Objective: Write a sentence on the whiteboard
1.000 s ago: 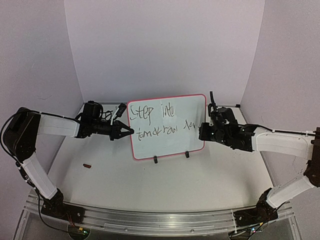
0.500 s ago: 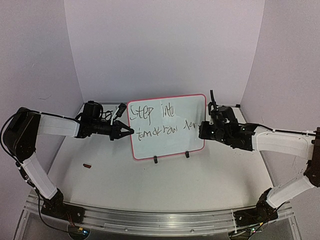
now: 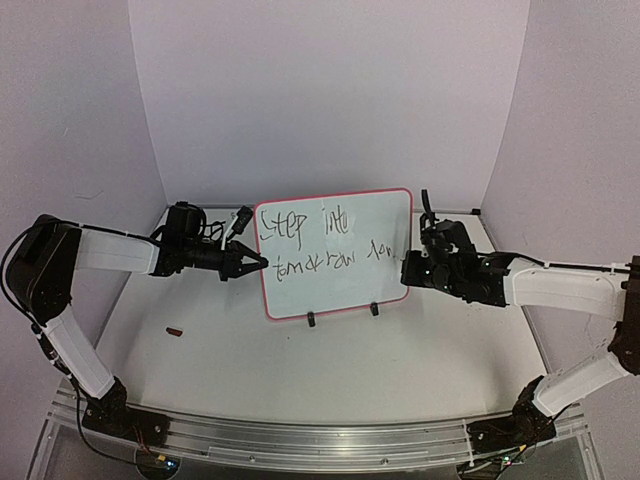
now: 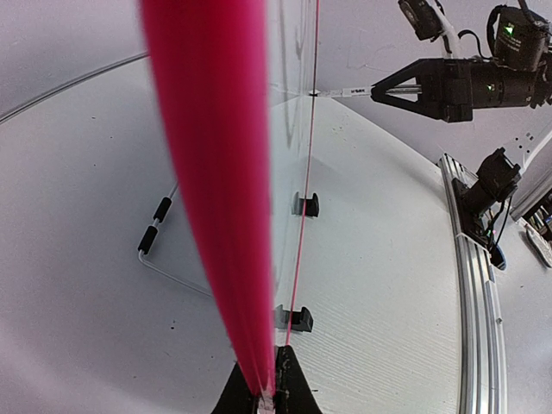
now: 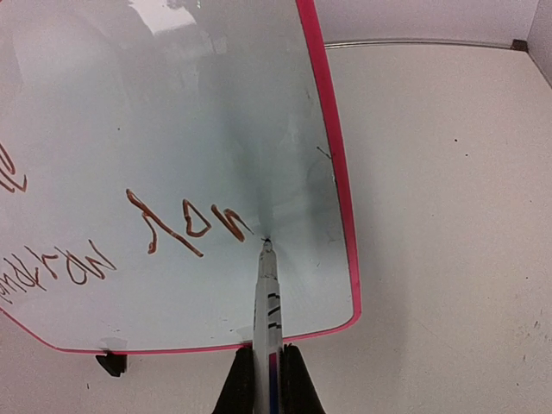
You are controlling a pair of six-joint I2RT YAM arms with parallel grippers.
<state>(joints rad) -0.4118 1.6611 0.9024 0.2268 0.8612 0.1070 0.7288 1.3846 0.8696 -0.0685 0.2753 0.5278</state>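
Although its last letters are hard to read, the sentence [image 3: 320, 245] fills two lines on the one whiteboard [image 3: 340, 290], which stands mid-table on two black clips [image 3: 311, 319]. The left gripper [image 3: 255, 263] is clamped on the board's left edge. The right gripper [image 3: 405, 268] is closed on one marker [image 5: 267, 302], its tip touching the board after the second line.

The white table [image 3: 330, 370] carries the whiteboard [image 3: 340, 285], which stands on its long edge near the far middle, on two small black clips [image 3: 311, 319]. A small brown piece [image 3: 175, 331] lies on the left side, well apart from the board.
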